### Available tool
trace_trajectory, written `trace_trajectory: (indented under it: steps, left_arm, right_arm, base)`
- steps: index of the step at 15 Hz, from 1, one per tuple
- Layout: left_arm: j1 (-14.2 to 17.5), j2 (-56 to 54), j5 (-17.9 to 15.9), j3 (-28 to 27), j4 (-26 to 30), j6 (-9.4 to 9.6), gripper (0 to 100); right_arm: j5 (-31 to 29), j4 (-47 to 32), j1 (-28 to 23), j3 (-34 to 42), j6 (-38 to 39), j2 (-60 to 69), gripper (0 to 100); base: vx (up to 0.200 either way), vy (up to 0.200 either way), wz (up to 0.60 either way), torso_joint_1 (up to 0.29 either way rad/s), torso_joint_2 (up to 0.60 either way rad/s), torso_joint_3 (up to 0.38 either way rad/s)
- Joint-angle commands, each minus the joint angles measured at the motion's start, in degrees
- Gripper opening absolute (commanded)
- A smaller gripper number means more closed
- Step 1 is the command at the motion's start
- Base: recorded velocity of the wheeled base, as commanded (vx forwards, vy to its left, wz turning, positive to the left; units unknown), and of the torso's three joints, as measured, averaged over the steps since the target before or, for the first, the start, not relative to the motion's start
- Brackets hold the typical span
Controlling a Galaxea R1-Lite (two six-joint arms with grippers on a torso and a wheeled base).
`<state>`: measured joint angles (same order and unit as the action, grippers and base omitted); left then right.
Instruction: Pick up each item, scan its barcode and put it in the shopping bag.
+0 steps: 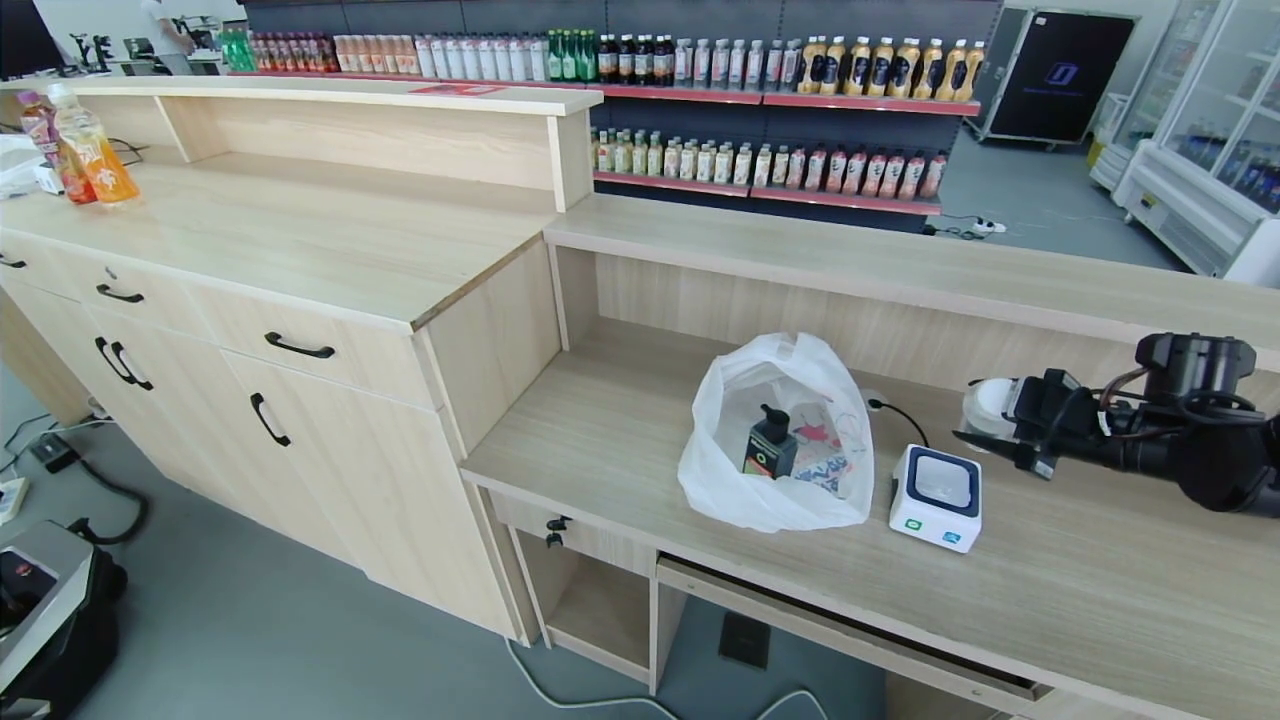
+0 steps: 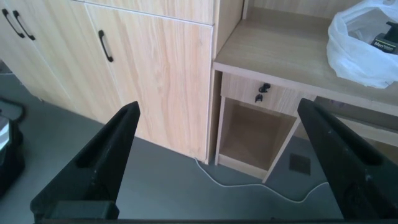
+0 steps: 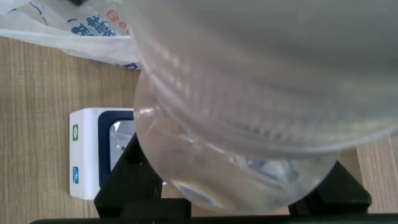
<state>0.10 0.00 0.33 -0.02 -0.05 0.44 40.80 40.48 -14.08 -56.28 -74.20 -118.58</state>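
Light wood checkout counter, in two levels: a high counter (image 1: 300, 250) to my left with black-handled drawers and cabinet doors (image 1: 300, 440) below it, and a lower desk (image 1: 600, 440) before me with a small keyed drawer (image 1: 555, 528) under its edge. Grey floor, with a pale cable (image 1: 590, 690) trailing beneath the desk. Behind the counter ran red-edged shelves of bottled drinks (image 1: 760, 70), with a glass-door cooler (image 1: 1210, 130) off to my right. Two orange drink bottles (image 1: 90, 145) stood at the far left end of the high counter. On the desk the white plastic shopping bag (image 1: 715, 470) sat with its mouth open; inside it were a black pump bottle (image 1: 770, 445), upright, and some printed packets (image 1: 825, 465) beside it. The barcode scanner (image 1: 937, 497), white with a dark window facing up, lay just beside the bag on its right, the two almost touching. My right gripper (image 1: 990, 425) was clamped around a clear plastic container (image 1: 985, 400), held above the desk just behind the scanner and apart from the bag. My left gripper (image 2: 217, 168) hung over the floor in front of the cabinet doors, fingers spread wide with nothing between them.
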Motion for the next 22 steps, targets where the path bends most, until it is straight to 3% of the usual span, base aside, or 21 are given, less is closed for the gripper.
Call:
trace_trajectory:
  steps: [1,16,22]
  left_arm:
    - [-0.01,0.00,0.02,0.02,0.05,0.00,100]
    - [-0.01,0.00,0.02,0.02,-0.04,0.00,100]
    - [-0.01,0.00,0.02,-0.06,-0.04,0.00,100]
  right_arm:
    - [0.24,0.91,-0.16,0.30,-0.33,-0.95,0]
    - [3.14,5.13,-0.16,0.21,-0.42,-6.49,0]
    - [3.14,5.13,1.07,-4.98,0.73,-9.22,0]
  base:
    - [0.000,0.000,0.00,0.000,0.00,0.000]
    - [0.000,0.000,0.00,0.000,0.00,0.000]
    - [0.000,0.000,0.00,0.000,0.00,0.000]
